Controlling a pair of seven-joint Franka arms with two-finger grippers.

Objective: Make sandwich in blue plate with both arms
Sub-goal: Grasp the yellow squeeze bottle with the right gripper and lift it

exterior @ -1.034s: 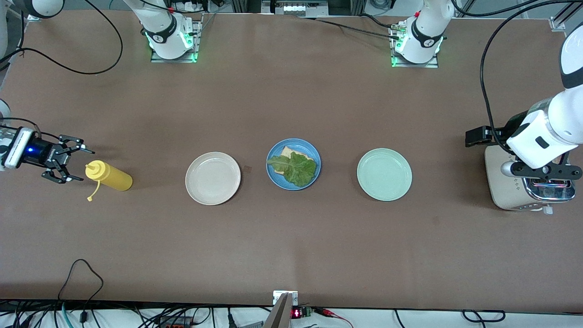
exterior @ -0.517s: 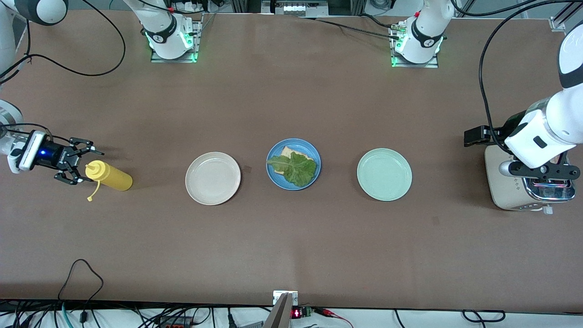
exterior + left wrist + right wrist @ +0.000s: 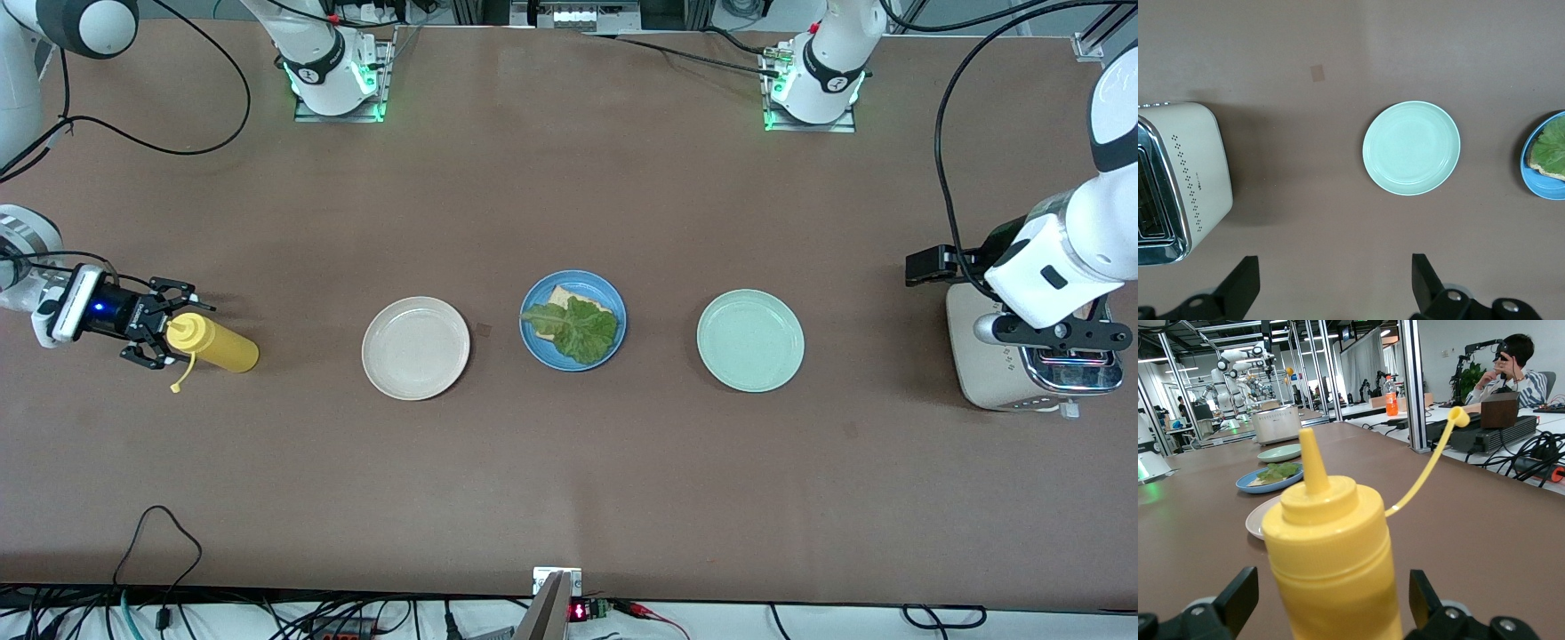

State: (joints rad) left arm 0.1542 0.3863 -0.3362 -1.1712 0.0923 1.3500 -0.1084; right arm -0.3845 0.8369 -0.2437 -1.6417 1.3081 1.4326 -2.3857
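Note:
The blue plate [image 3: 533, 342] sits mid-table and holds one toasted bread slice [image 3: 562, 296] with a green lettuce leaf [image 3: 578, 327] on it; no second slice shows. My right gripper [image 3: 173, 333] is open at the right arm's end of the table. Its fingers stand on either side of the upper part of an upright yellow squeeze bottle [image 3: 218, 344], apart from it. The right wrist view shows the bottle [image 3: 1331, 547] between the open jaws of my right gripper [image 3: 1331, 603]. My left gripper [image 3: 1058, 342] hangs open over a beige toaster [image 3: 996, 373], empty [image 3: 1336, 287].
A beige plate [image 3: 415, 348] lies between the bottle and the blue plate. A pale green plate [image 3: 749, 340] lies between the blue plate and the toaster. The bottle's cap dangles on its strap [image 3: 180, 378]. The toaster [image 3: 1178, 180] also shows in the left wrist view.
My right gripper has moved along the table toward the yellow bottle and now straddles its upper part. My left arm has barely moved.

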